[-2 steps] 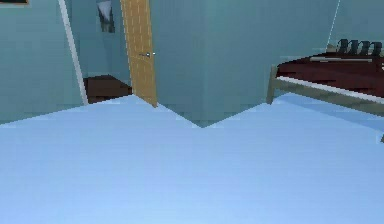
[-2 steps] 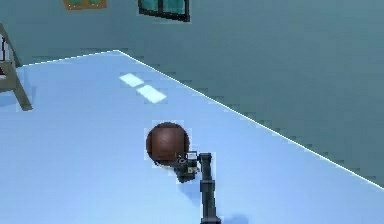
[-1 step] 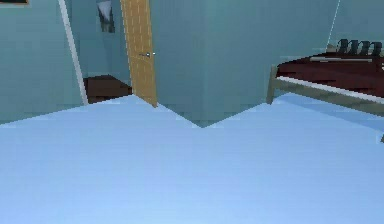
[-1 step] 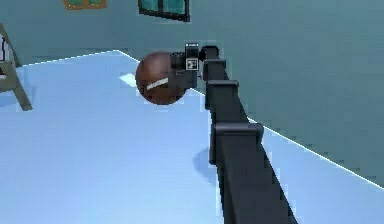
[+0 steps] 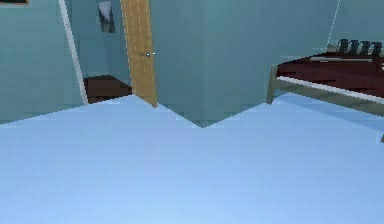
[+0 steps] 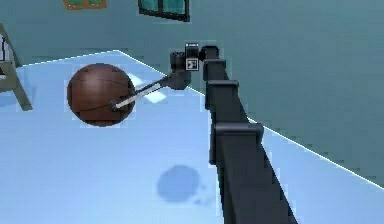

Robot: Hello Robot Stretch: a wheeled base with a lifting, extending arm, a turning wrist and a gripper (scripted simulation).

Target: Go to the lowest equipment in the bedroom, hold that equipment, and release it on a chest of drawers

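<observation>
In the arm side view the arm (image 6: 240, 140) rose as a dark square bar from the bottom edge, with the two small white marked squares (image 6: 192, 63) at its far end. Left of them sat the gripper's (image 6: 123, 102) dark body, its thin fingers (image 6: 150, 92) reaching down and to the left onto a brown basketball (image 6: 100, 95). The gripper held the basketball: the ball hung at the finger end, clear of the pale blue floor (image 6: 70, 170). Whether the grip was tight or loose could not be told.

Behind the ball stood a teal wall with a dark-framed window (image 6: 163, 8) at the top edge and the lower edge of a framed picture (image 6: 85, 4) to its left. A pale wooden leg (image 6: 10, 70) of some piece of furniture showed at the left edge.

The forward view looked across the same pale blue floor towards a corner of teal walls (image 5: 200, 60). On the left a wooden door (image 5: 140, 50) stood ajar beside a white door frame (image 5: 72, 50), with darker floor (image 5: 105, 88) beyond the opening. At the right stood a bed (image 5: 330, 80) with a pale frame and a dark red cover, and a few dark shapes (image 5: 358, 47) at its far end were too small to name
</observation>
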